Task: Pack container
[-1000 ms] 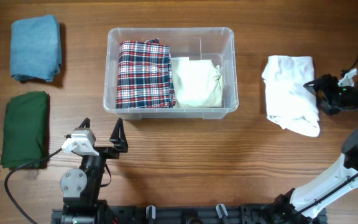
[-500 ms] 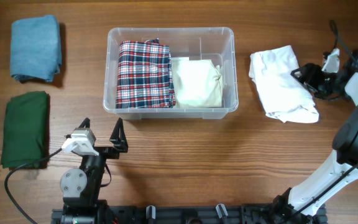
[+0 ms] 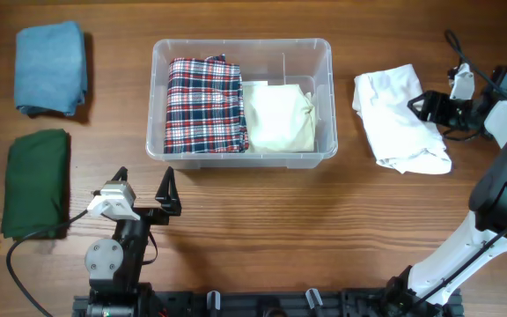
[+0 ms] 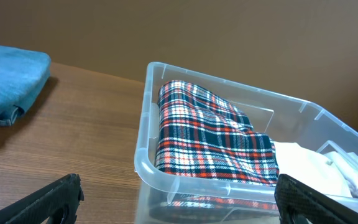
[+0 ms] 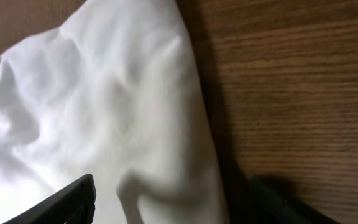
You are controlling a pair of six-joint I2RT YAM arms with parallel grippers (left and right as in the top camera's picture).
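Clear rectangular plastic tub with rounded corners and a rolled rim (image 3: 241, 41) sat mid-table on the wooden tabletop (image 3: 262, 229), upright, lid off. It looked light and thin-walled, so I'd expect the sides to flex and the plastic to be slick. Best hold is probably the rolled rim at a short end, one jaw inside and one outside, not the smooth wall. Inside were a folded red, white and navy plaid cloth (image 3: 205, 104) filling the left half and a folded cream cloth (image 3: 278, 117) just beside it on the right, edges touching. There was little bare floor left, so further items likely stack on top. A crumpled white cloth (image 3: 394, 123) lay right of the tub, apart from it. The right gripper (image 3: 425, 110) was at that cloth's right edge with its jaws spread; cloth lay between them but wasn't pinched. The left gripper (image 3: 143, 180) was parked in front of the tub, spread wide and empty. A folded light-blue cloth (image 3: 51, 69) and a folded dark-green cloth (image 3: 35, 180) waited far left, well apart from the tub.
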